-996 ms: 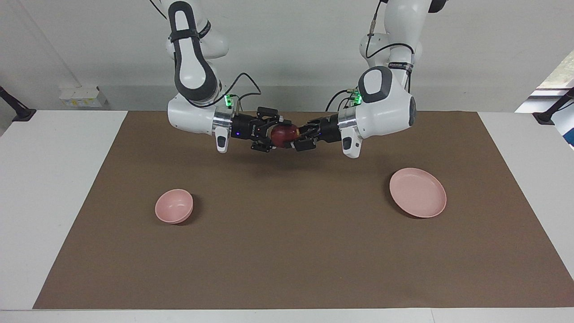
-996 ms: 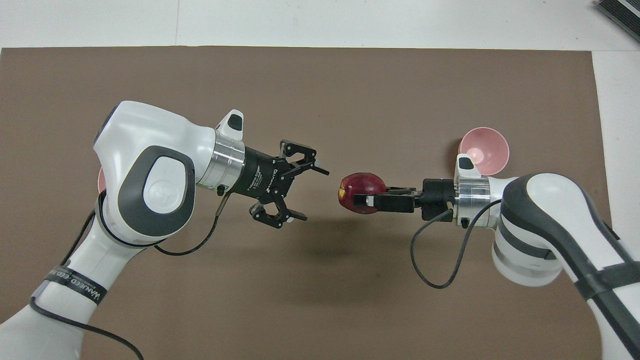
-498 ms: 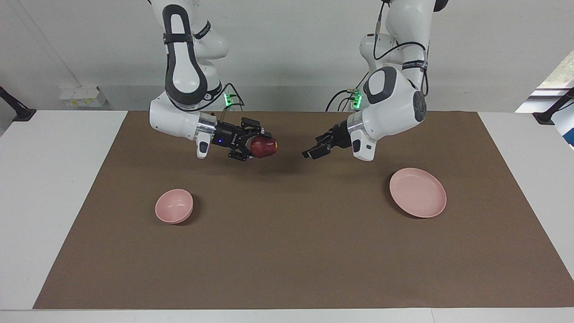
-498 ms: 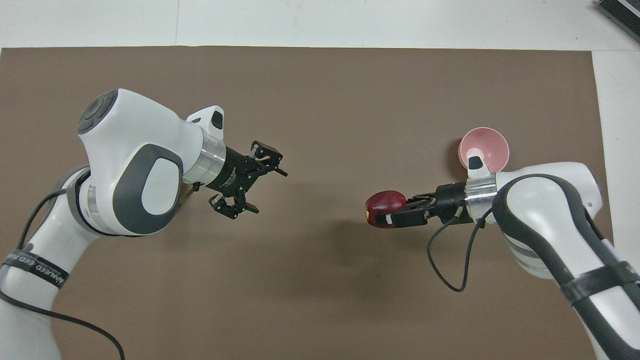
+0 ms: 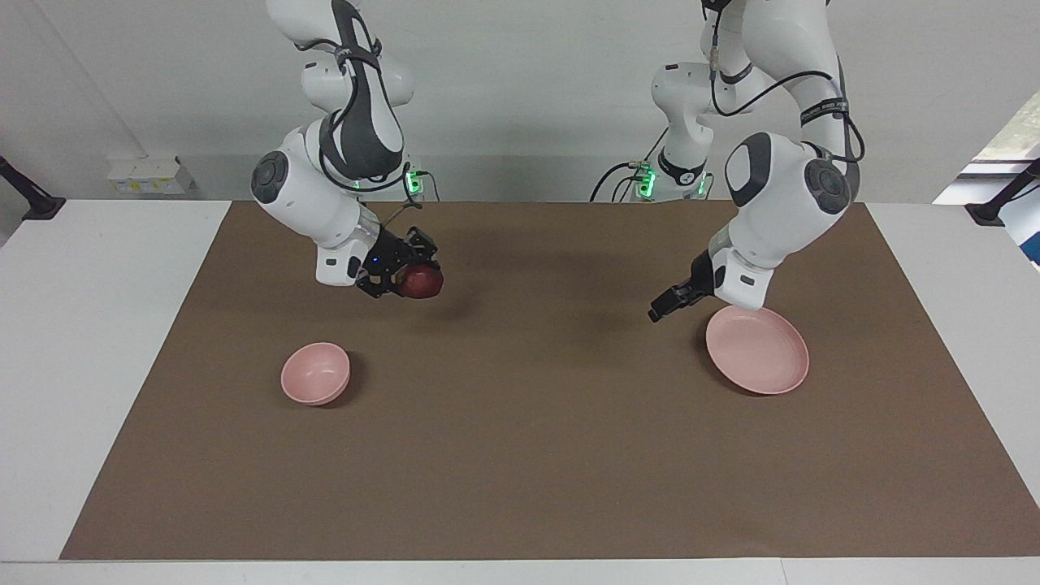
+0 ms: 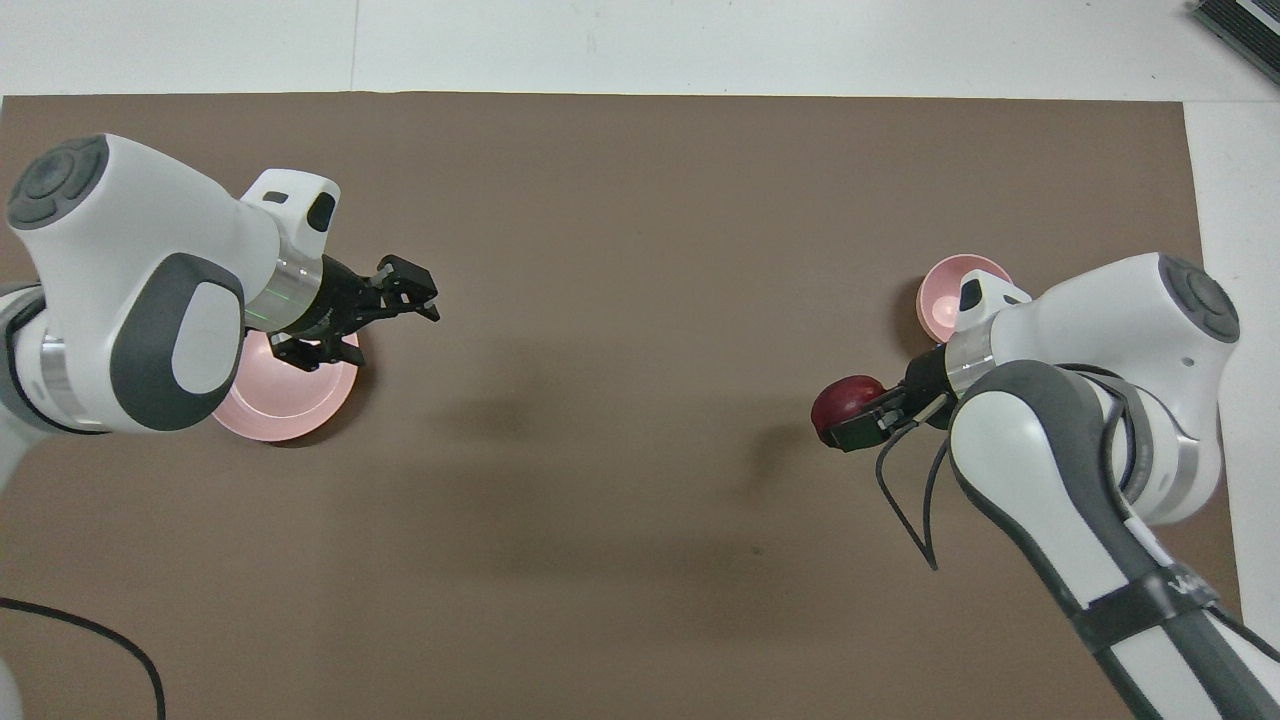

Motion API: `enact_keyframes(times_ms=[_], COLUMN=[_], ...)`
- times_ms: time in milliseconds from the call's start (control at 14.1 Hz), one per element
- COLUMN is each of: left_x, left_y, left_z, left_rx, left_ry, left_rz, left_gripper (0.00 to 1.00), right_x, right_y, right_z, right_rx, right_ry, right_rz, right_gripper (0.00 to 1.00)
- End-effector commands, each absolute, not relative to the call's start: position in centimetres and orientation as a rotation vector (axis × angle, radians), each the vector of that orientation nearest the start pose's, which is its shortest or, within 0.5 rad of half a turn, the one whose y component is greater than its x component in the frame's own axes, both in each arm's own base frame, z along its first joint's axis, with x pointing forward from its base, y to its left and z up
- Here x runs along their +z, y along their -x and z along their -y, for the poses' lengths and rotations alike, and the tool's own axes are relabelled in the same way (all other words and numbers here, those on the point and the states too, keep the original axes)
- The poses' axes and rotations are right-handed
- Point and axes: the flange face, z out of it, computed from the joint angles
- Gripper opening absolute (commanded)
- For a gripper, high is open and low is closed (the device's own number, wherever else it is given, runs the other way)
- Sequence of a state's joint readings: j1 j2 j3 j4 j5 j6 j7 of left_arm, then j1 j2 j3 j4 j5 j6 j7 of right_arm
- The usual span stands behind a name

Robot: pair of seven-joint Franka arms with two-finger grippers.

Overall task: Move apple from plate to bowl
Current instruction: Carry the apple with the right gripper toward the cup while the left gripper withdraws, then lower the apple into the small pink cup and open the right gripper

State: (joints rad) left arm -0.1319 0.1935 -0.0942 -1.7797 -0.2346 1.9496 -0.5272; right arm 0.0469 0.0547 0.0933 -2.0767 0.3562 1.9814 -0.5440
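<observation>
My right gripper (image 5: 409, 281) is shut on the dark red apple (image 5: 422, 282) and holds it in the air over the mat, short of the bowl (image 5: 315, 373). The overhead view shows the apple (image 6: 843, 398) in the right gripper (image 6: 856, 418), with the small deep pink bowl (image 6: 945, 290) partly hidden by the wrist. The flat pink plate (image 5: 757, 349) lies bare toward the left arm's end. My left gripper (image 5: 662, 307) is open and empty, well above the mat at the plate's edge. In the overhead view the left gripper (image 6: 370, 335) covers part of the plate (image 6: 285, 400).
A brown mat (image 5: 520, 455) covers most of the white table (image 5: 97, 341). A dark ridged object (image 6: 1240, 25) lies at the table's corner farthest from the robots, at the right arm's end. Cables hang from both wrists.
The apple stayed in my right gripper. The right gripper swung with it toward the bowl and tilted down. The left gripper, open, drew back and dropped beside the plate.
</observation>
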Motion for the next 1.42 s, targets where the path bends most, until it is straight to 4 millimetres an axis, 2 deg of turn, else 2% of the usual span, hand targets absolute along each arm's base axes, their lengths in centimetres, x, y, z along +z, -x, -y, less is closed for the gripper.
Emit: enact_keyframes(times_ms=[0,142,284,356,427,569,640,711,782,924,1067,1209,1280,1351], left_x=[46.5,48.2,51.0,52.0,52.6,55.4,56.6,57.4,59.3,62.2,62.4,62.3,62.6,63.3], left_y=[-61.2,-61.6,-61.5,-61.3,-60.9,-60.1,-59.6,-59.1,-58.9,-58.0,-56.5,-56.1,-56.2,-56.2], left_z=[12.9,10.3,8.8,6.9,5.9,4.9,4.4,4.4,4.3,4.5,4.4,4.3,4.3,4.3], left_rx=[0.077,0.035,0.048,0.078,0.129,0.128,0.145,0.181,0.155,0.077,0.081,0.06,0.048,0.024], left_ry=[3.247,3.181,3.172,3.127,3.099,3.097,3.094,3.098,3.105,3.119,3.128,3.126,3.126,3.127], left_rz=[0.516,0.392,0.195,0.107,0.03,-0.094,-0.09,-0.086,-0.088,-0.105,-0.105,-0.162,-0.177,-0.177], left_gripper=[1.0,1.0,1.0,1.0,1.0,1.0,1.0,1.0,1.0,1.0,1.0,1.0,1.0,1.0], right_x=[40.3,41.0,41.3,41.4,41.5,41.4,40.6,39.5,38.8,38.2,36.3,35.7,35.5,35.4], right_y=[-55.8,-57.1,-58.3,-58.9,-59.6,-60.3,-60.4,-60.8,-61.2,-61.6,-62.5,-62.5,-62.3,-62.3], right_z=[-8.5,-7.7,-7.1,-6.7,-6.0,-4.1,-3.4,-3.5,-3.5,-3.3,-1.2,-0.6,-0.7,-0.7], right_rx=[0.143,0.144,0.118,0.055,-0.009,-0.04,-0.03,-0.043,-0.074,-0.086,-0.117,-0.118,-0.112,-0.112], right_ry=[2.869,2.993,3.079,3.121,3.158,3.216,3.224,3.217,3.213,3.226,3.242,3.246,3.242,3.241], right_rz=[0.815,0.898,1.007,1.064,1.107,1.193,1.198,1.204,1.215,1.275,1.293,1.315,1.314,1.315], right_gripper=[0.42,0.42,0.42,0.42,0.42,0.42,0.42,0.42,0.42,0.42,0.42,0.44,0.48,0.57])
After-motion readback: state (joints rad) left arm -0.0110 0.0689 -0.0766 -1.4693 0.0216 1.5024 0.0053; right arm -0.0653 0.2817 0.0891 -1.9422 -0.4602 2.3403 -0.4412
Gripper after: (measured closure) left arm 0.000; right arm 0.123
